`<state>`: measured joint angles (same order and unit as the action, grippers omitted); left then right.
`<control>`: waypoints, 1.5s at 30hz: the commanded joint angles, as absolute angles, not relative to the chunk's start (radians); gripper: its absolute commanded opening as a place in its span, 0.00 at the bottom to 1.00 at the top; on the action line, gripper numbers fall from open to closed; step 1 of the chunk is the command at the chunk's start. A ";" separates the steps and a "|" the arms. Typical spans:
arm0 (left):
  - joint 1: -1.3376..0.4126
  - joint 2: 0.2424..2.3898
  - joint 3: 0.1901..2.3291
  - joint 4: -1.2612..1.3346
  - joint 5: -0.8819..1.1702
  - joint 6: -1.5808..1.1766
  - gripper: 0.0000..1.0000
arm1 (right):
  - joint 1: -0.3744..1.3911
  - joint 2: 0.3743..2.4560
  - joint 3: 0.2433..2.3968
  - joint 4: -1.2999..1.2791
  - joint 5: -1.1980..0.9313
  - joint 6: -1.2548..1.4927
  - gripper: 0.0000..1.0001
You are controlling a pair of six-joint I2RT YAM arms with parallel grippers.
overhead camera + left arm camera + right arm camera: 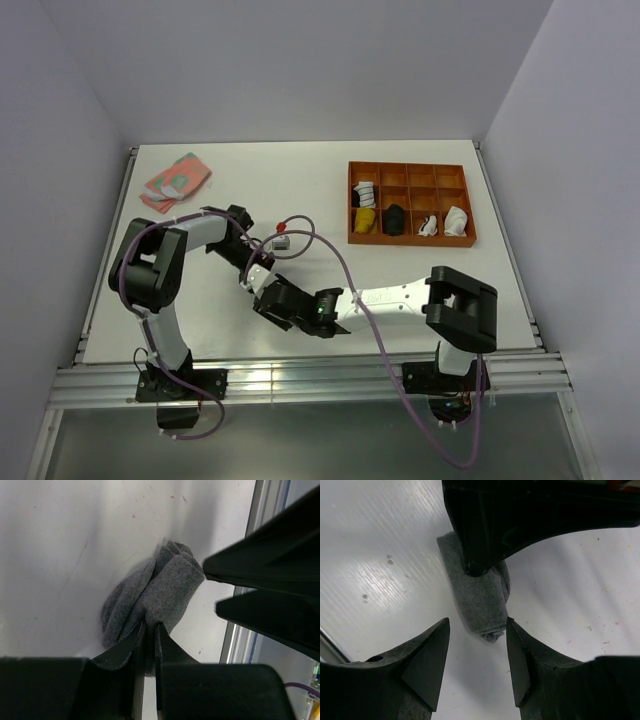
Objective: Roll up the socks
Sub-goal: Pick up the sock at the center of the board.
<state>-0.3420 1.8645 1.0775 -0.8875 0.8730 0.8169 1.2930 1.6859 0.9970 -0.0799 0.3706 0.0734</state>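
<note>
Left end effector (149, 630) closed on a thin fold of the grey knitted sock (155, 592), a loosely rolled bundle lying on the white surface (60, 540) near the aluminium edge rail (261, 510). Right end effector (477, 623) open, the bundle's free end between its parted jaws, with no hold apparent. Likely failures: the narrow pinch slips off the fabric under any pull. The layers may loosen and the roll spring open. The closely spaced end effectors may also collide as the right one closes.
</note>
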 commanded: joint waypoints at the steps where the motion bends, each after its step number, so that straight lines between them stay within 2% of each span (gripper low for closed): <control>1: -0.350 1.920 1.086 -0.946 0.802 0.884 0.01 | 1.295 1.715 1.055 -0.107 0.388 -0.018 0.56; 30: -0.347 2.028 1.198 -1.086 0.821 0.943 0.00 | 1.327 1.917 1.204 -0.239 0.380 -0.100 0.57; 45: -0.341 2.131 1.328 -1.268 0.860 1.026 0.01 | 1.249 1.982 1.252 -0.324 0.316 -0.103 0.57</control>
<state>-0.3420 2.0880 1.2896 -1.2156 0.8974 0.9440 1.2770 1.9400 1.2274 -0.2707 0.3489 -0.1020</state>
